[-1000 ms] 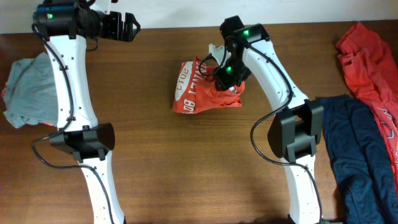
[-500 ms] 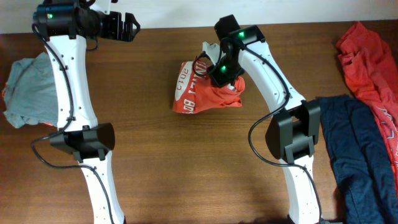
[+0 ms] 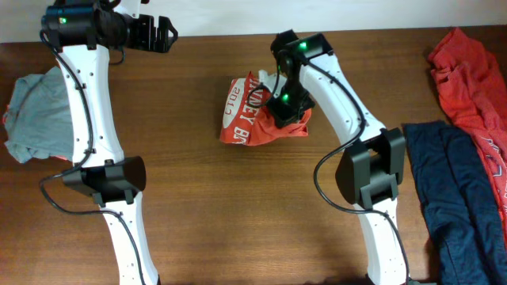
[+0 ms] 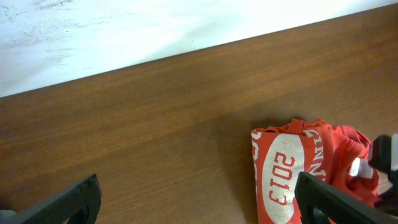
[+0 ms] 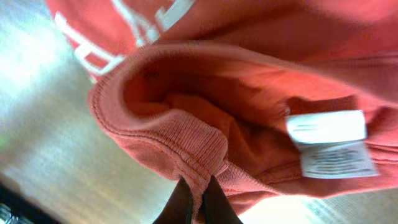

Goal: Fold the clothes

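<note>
The orange-red T-shirt (image 3: pixel 252 117) with white lettering lies bunched at the middle back of the table. It also shows in the left wrist view (image 4: pixel 292 168). My right gripper (image 3: pixel 283 104) is shut on the ribbed collar of the T-shirt (image 5: pixel 186 140), pinching its edge between the fingertips (image 5: pixel 198 200). The small white tag (image 5: pixel 333 144) hangs inside the collar. My left gripper (image 3: pixel 162 34) is open and empty at the back left, high above the table (image 4: pixel 199 202).
A pale grey-green garment (image 3: pixel 36 111) lies at the left edge with a bit of red under it. A red garment (image 3: pixel 467 79) and a navy one (image 3: pixel 455 190) lie at the right. A white wall borders the table's far edge (image 4: pixel 124 31).
My right gripper has shifted a little towards the front with the collar in it, and the T-shirt's right side has bunched. The left arm has not moved.
</note>
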Robot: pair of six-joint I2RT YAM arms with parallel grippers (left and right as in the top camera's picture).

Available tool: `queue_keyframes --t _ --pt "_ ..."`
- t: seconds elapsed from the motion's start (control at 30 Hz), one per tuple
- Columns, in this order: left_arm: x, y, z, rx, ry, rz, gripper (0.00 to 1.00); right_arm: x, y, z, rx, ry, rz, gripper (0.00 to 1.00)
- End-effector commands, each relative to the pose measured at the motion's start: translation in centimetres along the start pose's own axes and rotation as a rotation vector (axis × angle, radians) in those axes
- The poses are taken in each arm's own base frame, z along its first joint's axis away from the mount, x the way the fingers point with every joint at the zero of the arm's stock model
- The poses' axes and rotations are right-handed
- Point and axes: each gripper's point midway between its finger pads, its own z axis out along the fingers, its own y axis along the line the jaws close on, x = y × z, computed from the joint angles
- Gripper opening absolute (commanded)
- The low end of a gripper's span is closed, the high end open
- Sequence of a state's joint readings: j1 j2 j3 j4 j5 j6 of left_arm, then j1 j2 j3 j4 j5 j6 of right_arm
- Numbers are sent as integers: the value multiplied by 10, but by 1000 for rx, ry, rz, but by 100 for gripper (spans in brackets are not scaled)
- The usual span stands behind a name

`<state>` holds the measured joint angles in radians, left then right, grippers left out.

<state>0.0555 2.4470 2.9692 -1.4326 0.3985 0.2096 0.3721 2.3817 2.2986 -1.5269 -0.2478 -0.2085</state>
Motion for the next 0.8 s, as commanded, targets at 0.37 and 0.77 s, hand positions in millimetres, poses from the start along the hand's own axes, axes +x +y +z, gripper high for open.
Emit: queue_keyframes --t 0.37,0.77 --pt "2 28 -12 -44 -15 -18 99 43 -4 29 134 185 226 4" --pt "0 30 -13 -48 -23 -18 99 33 -26 -15 177 72 300 58"
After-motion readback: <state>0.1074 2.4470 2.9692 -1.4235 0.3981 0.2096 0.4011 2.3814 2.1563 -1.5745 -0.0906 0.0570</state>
